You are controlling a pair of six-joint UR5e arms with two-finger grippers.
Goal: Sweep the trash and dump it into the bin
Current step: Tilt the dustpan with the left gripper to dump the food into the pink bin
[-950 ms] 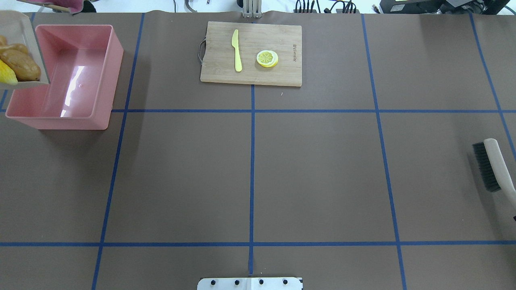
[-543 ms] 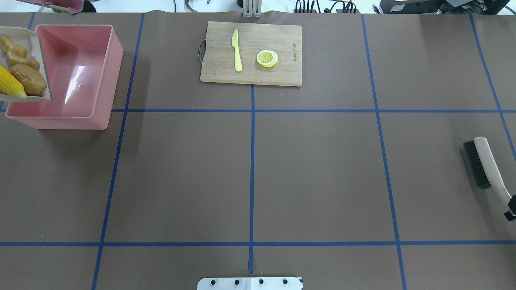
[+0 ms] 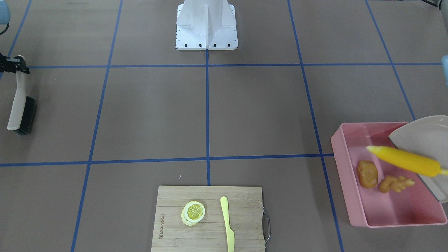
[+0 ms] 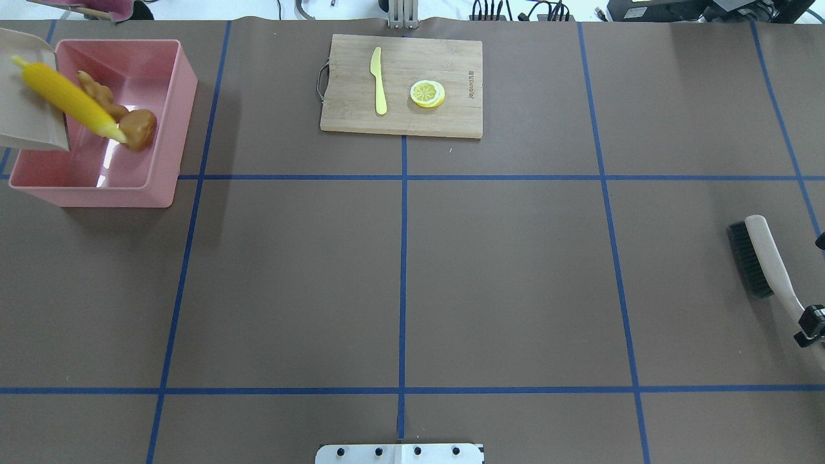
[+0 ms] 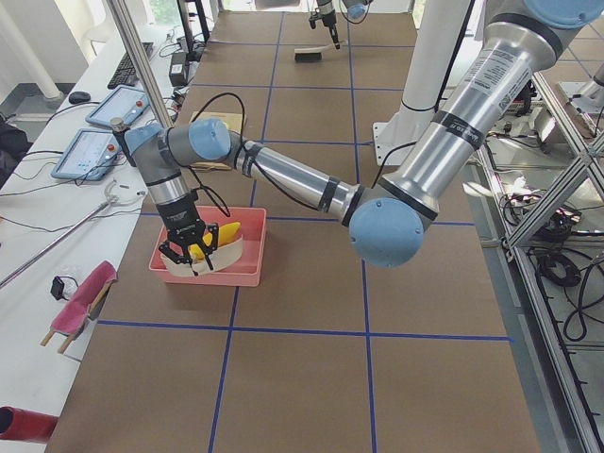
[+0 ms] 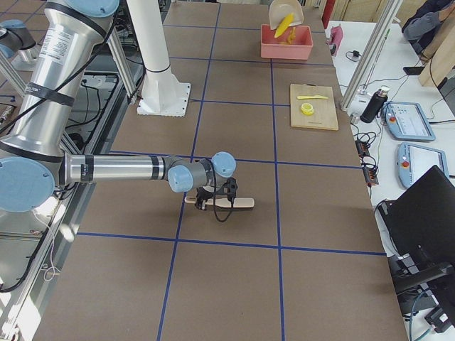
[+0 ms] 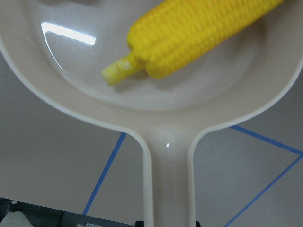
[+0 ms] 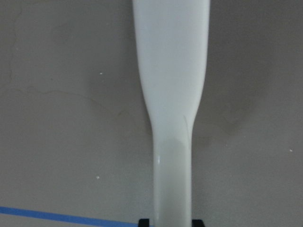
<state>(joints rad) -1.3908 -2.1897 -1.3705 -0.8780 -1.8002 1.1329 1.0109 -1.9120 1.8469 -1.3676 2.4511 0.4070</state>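
Observation:
The pink bin [image 4: 185,109] stands at the table's far left; it also shows in the front view [image 3: 344,182]. My left gripper [image 5: 187,257] is shut on the handle of the beige dustpan [image 4: 26,109], which is tilted steeply over the bin. The yellow corn cob [image 4: 71,103] is sliding off the pan's lip, its stem end still on the pan [image 7: 199,33]. The potato [image 4: 140,127] and the ginger root [image 4: 97,93] lie inside the bin. My right gripper [image 4: 811,322] is shut on the handle of a brush [image 4: 757,258] at the far right.
A wooden cutting board [image 4: 451,116] at the back centre carries a pale yellow knife [image 4: 378,80] and a lemon slice [image 4: 427,93]. The robot's white base [image 3: 206,24] stands at the near edge. Blue tape lines cross the brown table.
The dustpan has tipped up over the bin. The potato and ginger have dropped into the bin and the corn is sliding out. The brush has shifted inward from the right edge.

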